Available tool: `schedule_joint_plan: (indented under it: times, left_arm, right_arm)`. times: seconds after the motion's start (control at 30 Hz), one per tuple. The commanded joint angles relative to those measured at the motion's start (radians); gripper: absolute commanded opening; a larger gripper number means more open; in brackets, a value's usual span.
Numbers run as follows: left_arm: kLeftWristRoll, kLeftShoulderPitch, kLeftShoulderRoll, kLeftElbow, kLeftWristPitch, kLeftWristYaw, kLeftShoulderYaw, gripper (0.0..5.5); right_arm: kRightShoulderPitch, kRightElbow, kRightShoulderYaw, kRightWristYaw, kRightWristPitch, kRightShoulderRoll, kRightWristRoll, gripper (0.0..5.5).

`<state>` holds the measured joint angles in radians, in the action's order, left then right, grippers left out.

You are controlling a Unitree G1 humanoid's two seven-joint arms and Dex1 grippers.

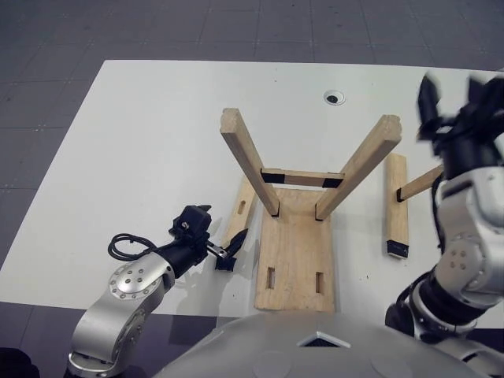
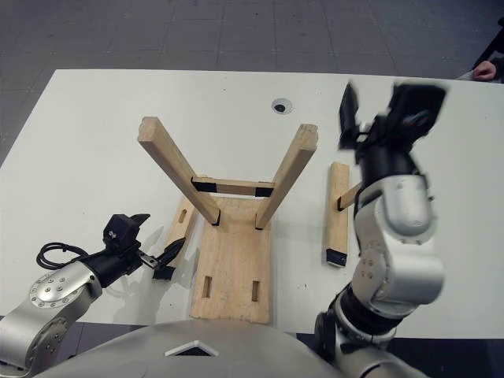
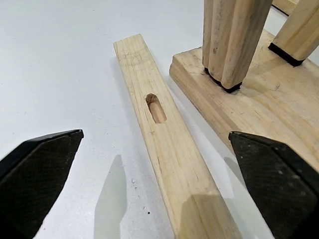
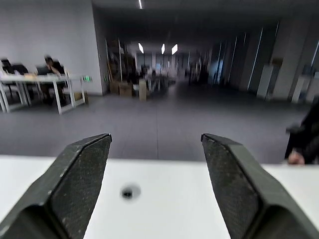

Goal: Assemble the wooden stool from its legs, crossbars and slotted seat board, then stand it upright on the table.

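While inverted, stool (image 1: 295, 252) two-legged

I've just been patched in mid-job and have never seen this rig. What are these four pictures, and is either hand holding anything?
This is a two-armed humanoid robot, and each arm ends in a two-fingered hand. The two wide pictures come from its head, looking down over the white table. The other two come from cameras on its wrists.

The flat slotted wooden seat board lies on the table. Two splayed wooden legs are plugged into it and point up, joined by a wooden crossbar.

A loose slotted wooden leg lies along the board's left edge. The left hand is open at its near end, one finger on each side, not gripping.

Another wooden leg with a crossbar stub lies to the right. The right hand is raised, open and empty.
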<state>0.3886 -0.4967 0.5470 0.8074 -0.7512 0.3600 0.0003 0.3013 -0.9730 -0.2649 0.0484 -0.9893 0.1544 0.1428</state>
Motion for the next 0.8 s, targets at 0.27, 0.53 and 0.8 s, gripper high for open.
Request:
schedule_joint_plan:
  times: [0.27, 0.53, 0.8]
  left_arm:
    - [-0.006, 0.018, -0.006, 0.003, -0.018, -0.008, -0.009, 5.50]
    - [-0.011, 0.009, -0.017, 0.018, -0.022, -0.019, -0.007, 5.50]
    - [-0.008, -0.003, -0.025, 0.031, -0.022, -0.029, -0.013, 5.50]
  right_arm:
    - [-0.462, -0.074, -0.116, -0.165, 0.027, 0.162, 0.441, 3.33]
    - [-1.030, -0.074, 0.206, -0.451, 0.580, 0.357, 0.458, 3.33]
    - [-1.081, 0.019, 0.395, -0.513, 0.406, 0.305, 0.318, 4.19]
